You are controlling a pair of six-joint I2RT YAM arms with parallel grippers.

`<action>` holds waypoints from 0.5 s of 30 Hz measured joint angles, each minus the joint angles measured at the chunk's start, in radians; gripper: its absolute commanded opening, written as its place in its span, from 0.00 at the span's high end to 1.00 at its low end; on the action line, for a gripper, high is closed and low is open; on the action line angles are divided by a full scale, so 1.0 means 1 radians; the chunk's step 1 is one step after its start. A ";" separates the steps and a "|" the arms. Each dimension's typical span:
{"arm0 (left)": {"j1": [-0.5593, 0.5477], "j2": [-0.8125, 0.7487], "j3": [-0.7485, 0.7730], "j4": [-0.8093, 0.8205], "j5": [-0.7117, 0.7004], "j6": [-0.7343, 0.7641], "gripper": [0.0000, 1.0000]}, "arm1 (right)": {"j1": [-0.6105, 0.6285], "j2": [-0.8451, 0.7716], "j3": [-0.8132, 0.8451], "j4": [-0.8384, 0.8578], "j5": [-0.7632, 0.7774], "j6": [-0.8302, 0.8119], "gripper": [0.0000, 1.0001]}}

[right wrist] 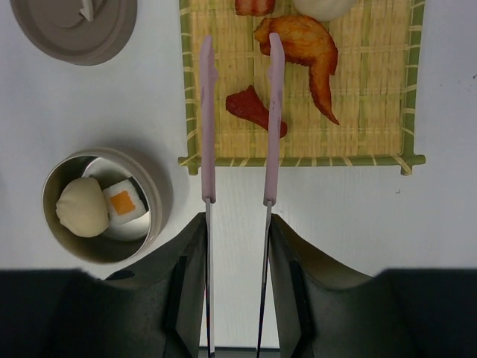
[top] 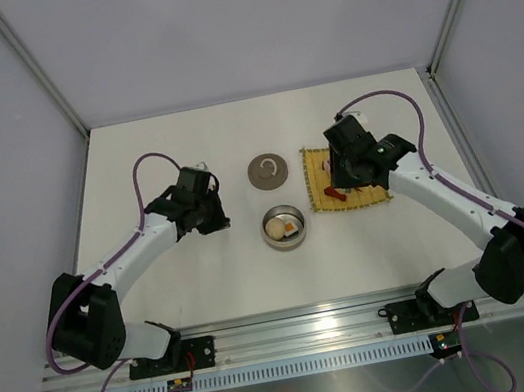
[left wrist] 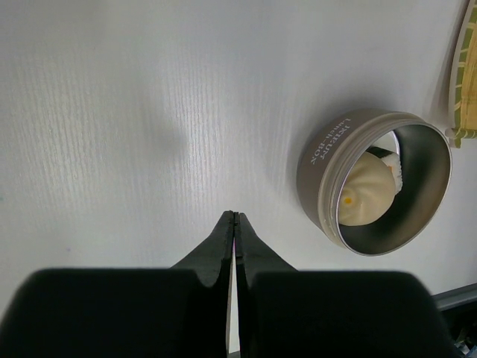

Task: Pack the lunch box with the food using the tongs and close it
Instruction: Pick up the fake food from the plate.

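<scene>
Now, open lunch box (right wrist: 161, 206), cream ball (right wrist: 82, 207), sushi piece (right wrist: 123, 203) inside

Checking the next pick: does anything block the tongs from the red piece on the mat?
Nothing visible does: the red piece lies uncovered under the tongs, between their spread arms; the orange shrimp sits beyond it.

A lab robot cell: grey walls (top: 241, 17) enclosing a white table (top: 207, 287).
</scene>
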 measured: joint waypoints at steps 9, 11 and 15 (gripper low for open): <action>0.000 0.000 0.000 -0.001 0.000 0.005 1.00 | -0.073 0.102 -0.018 0.079 -0.058 -0.041 0.52; 0.000 0.000 0.000 -0.001 0.000 0.006 1.00 | -0.078 0.130 -0.017 0.092 -0.070 -0.050 0.52; 0.000 0.000 0.000 -0.003 0.000 0.008 1.00 | -0.107 0.174 -0.014 0.117 -0.092 -0.063 0.52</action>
